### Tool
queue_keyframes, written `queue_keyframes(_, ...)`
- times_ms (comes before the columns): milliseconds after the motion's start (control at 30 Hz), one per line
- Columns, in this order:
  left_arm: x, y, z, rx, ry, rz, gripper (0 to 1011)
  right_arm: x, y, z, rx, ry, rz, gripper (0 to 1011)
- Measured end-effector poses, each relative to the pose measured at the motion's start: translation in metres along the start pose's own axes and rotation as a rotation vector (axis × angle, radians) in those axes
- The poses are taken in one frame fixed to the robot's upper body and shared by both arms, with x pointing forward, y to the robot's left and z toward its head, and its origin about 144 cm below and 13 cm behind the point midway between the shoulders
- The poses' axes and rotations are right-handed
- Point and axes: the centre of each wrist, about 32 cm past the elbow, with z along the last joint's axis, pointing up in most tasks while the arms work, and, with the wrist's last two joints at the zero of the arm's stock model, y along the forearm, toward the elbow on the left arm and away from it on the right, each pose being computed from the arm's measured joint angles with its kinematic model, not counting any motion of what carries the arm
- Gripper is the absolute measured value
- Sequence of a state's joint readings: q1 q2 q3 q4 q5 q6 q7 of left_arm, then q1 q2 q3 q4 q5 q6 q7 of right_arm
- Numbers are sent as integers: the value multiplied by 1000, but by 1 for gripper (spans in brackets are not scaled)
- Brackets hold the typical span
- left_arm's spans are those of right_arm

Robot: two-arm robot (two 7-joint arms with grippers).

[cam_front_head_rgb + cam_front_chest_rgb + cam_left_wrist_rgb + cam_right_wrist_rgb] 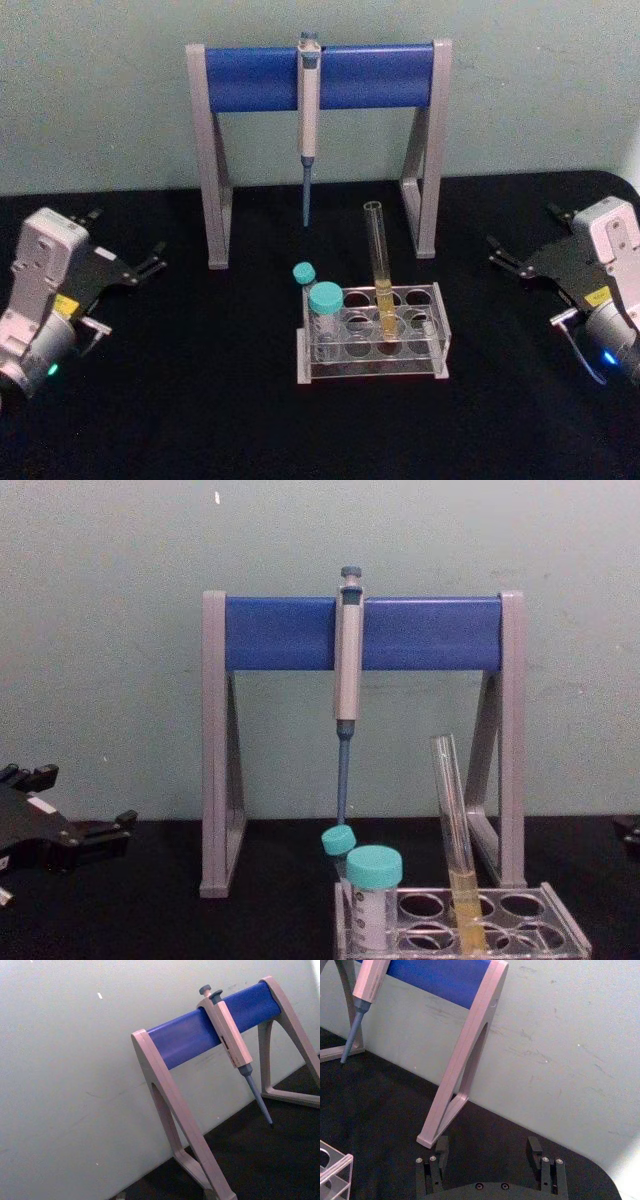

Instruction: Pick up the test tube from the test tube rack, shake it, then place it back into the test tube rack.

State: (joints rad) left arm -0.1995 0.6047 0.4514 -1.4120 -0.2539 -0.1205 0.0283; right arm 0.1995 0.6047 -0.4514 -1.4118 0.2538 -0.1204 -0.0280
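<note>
Head: test tube (380, 265) stands upright in rack (372, 374). Nothing picked yet; grab, shake, return all left. My left gripper (127, 239) & right gripper (525, 237) are wide, empty, well apart from it. R wrist: gripper spread above black counter (380, 1105). Chest: pale wall (100, 580) behind.
</note>
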Motion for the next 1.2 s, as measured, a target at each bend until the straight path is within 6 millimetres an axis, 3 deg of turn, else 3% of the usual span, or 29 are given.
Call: queue_keyframes(1200,0,0,0,0,0,0,1001,1,0,1,5,-4,-3,1000)
